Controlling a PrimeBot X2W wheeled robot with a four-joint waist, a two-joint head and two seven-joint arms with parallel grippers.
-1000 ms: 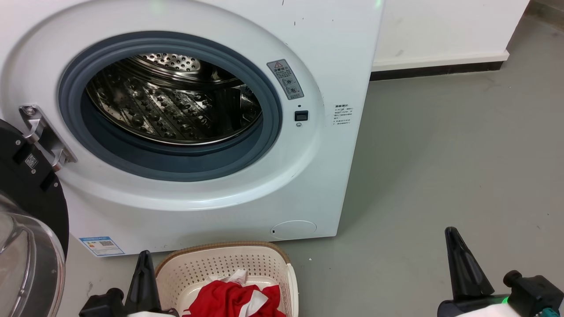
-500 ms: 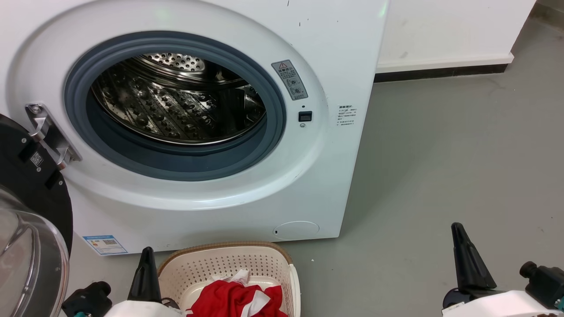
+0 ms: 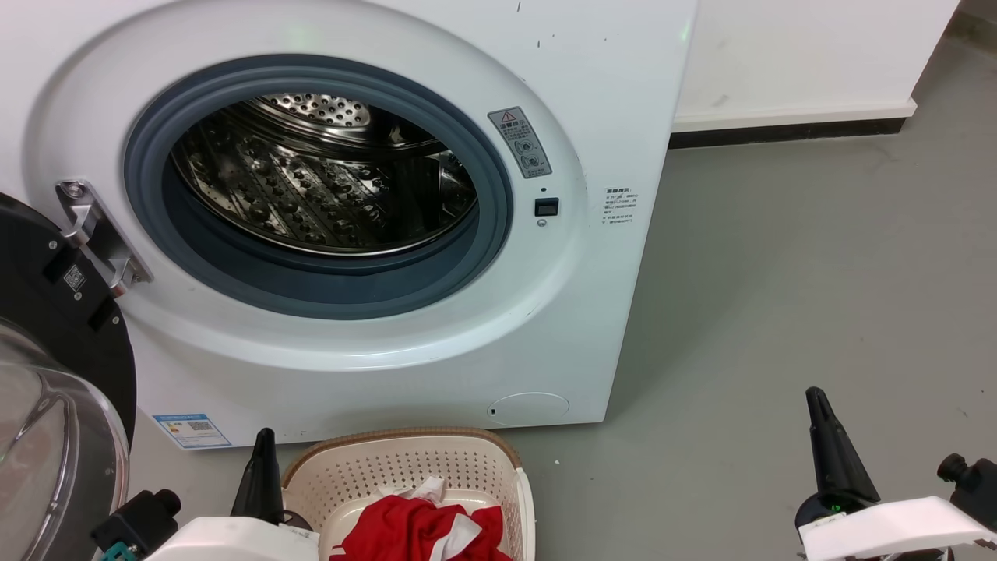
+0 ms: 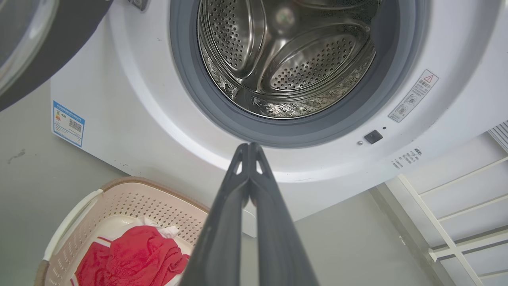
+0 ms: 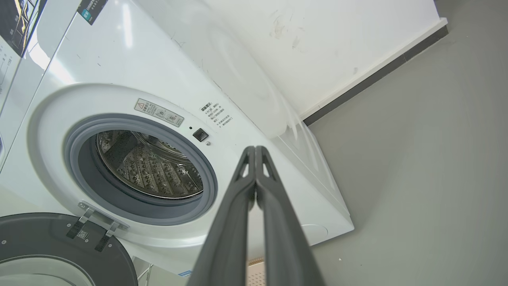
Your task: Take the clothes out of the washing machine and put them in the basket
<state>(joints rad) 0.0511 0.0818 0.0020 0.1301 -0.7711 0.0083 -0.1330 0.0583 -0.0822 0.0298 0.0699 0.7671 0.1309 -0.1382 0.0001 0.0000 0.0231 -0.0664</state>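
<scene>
The white washing machine (image 3: 607, 93) stands with its porthole open and its steel drum (image 3: 311, 187) showing no fabric inside; the left wrist view looks into the drum (image 4: 285, 59) too. On the floor in front sits the cream basket (image 3: 405, 467) with the red and white clothes (image 3: 420, 534) lying in it. My left gripper (image 3: 265, 440) is shut and empty just left of the basket. My right gripper (image 3: 815, 399) is shut and empty over bare floor to the right. In the wrist views, both the left gripper (image 4: 249, 146) and the right gripper (image 5: 254, 149) have their fingers pressed together.
The black-rimmed glass door (image 3: 54, 405) hangs open at the left on a metal hinge (image 3: 97, 234). Grey floor (image 3: 779, 296) spreads to the right of the machine, up to a white wall with a dark baseboard (image 3: 787, 128).
The whole head view has shifted a little, so the camera moved. Both grippers have turned, with more white forearm showing. The clothes lie still in the basket.
</scene>
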